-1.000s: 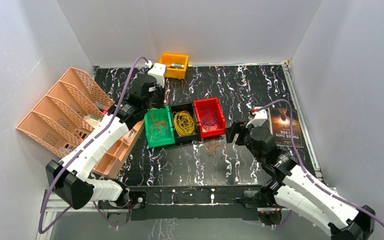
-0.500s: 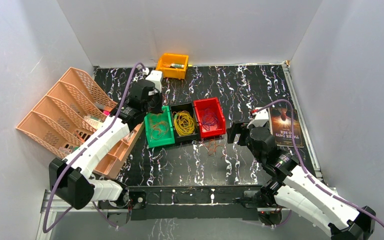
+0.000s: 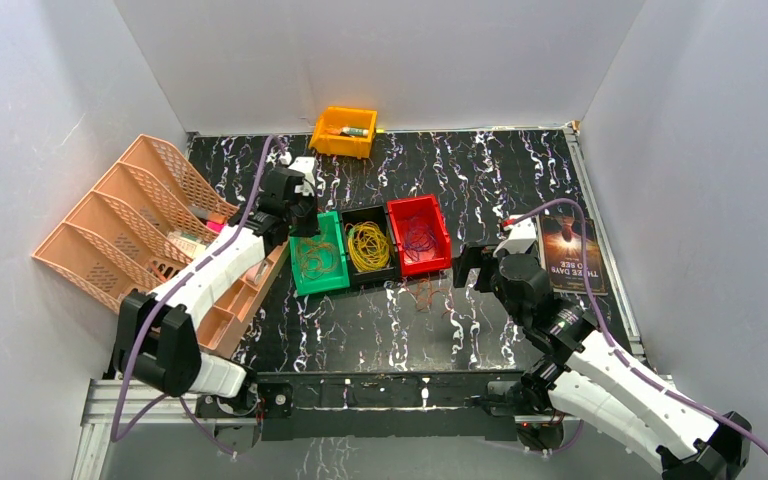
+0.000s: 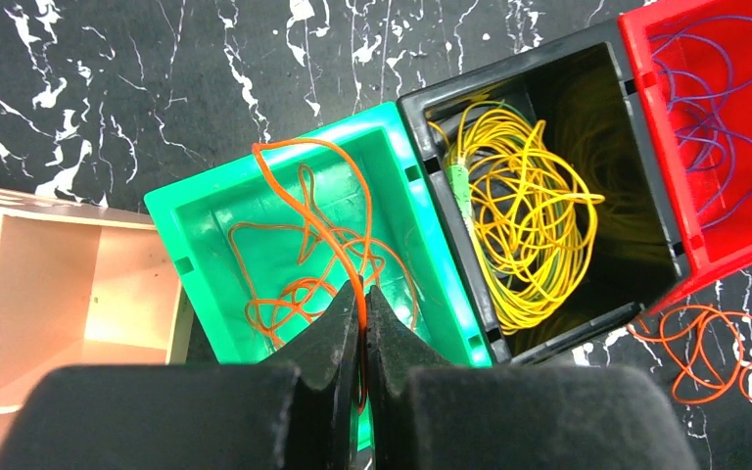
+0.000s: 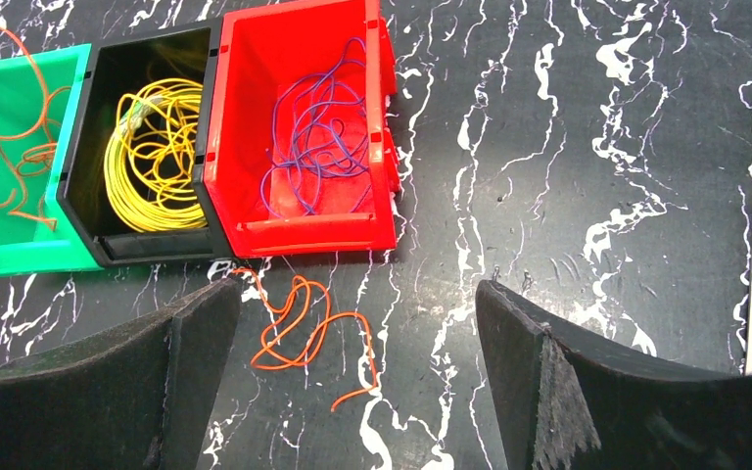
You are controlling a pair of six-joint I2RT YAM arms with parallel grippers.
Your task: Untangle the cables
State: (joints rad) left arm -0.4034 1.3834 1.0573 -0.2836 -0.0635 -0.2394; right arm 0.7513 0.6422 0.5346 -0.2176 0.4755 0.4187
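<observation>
Three small bins stand side by side: a green bin (image 3: 317,255) with an orange cable (image 4: 299,245), a black bin (image 3: 368,245) with a yellow cable (image 4: 519,211), and a red bin (image 3: 419,235) with a purple cable (image 5: 323,137). My left gripper (image 4: 362,299) is shut on a strand of the orange cable above the green bin. A second, loose orange cable (image 5: 299,328) lies on the table in front of the red bin. My right gripper (image 5: 352,323) is open and empty, above this loose cable.
A peach mesh file rack (image 3: 125,225) stands at the left beside my left arm. An orange bin (image 3: 346,130) with a small item sits at the back wall. A dark book (image 3: 570,255) lies at the right. The table (image 3: 480,180) is black marble-patterned.
My left arm has drawn back and down from behind the bins to over the green bin, with the orange cable in its jaws. The right arm has barely moved.
</observation>
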